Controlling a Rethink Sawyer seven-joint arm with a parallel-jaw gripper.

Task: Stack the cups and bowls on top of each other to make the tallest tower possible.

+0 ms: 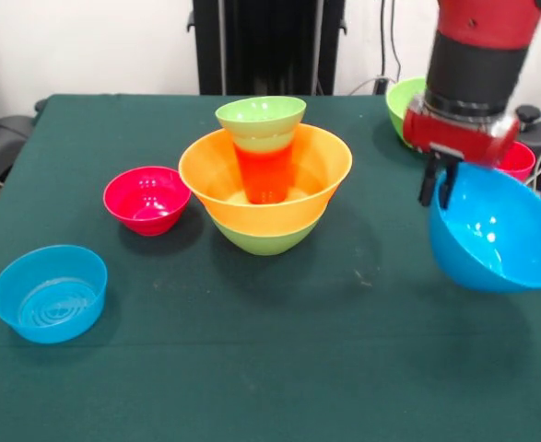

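Blue bowls: two, a big blue bowl (500, 230) and a small blue bowl (51, 293)
Green bowls: three, a small green bowl (261, 116), a big green bowl (265, 238) and another green bowl (402, 106)
Orange bowls: one wide orange bowl (217, 175)
Red bowls: two, a small red bowl (147, 199) and another partly hidden
Cups: one orange cup (264, 170)
Grippers: one gripper (439, 180)

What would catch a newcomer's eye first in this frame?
First the big blue bowl at the right, tilted and lifted off the green table, its rim pinched by the gripper with its fingers shut on it. Next the tower at centre: a wide orange bowl nested in a green bowl, holding an orange cup topped by a small green bowl.
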